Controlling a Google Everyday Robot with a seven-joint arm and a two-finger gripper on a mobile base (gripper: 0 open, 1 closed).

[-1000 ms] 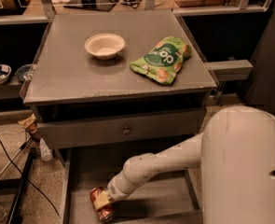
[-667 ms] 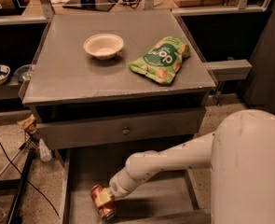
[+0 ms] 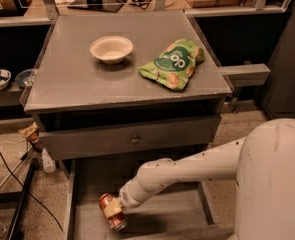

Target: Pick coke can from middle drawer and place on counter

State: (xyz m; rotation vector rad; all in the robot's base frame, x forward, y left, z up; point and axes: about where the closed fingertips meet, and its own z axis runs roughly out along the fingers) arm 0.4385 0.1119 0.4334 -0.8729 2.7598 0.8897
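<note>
Coke can (image 3: pixel 107 202): lies tilted in the middle drawer (image 3: pixel 179 218), front-left part, near the left wall, silver top pointing down-right. Cannot tell whether it rests on the drawer floor. My gripper (image 3: pixel 115 212) is at the can, fingers (image 3: pixel 112 208) closed around its middle, one tan pad across the red side. My white arm (image 3: pixel 187 169) reaches in from the lower right, passing under the closed drawer front (image 3: pixel 87 146) with its round knob. Above, the counter (image 3: pixel 72 79) carries a white bowl (image 3: pixel 111 49) and, just right of it but apart, a green snack bag (image 3: pixel 173 63).
</note>
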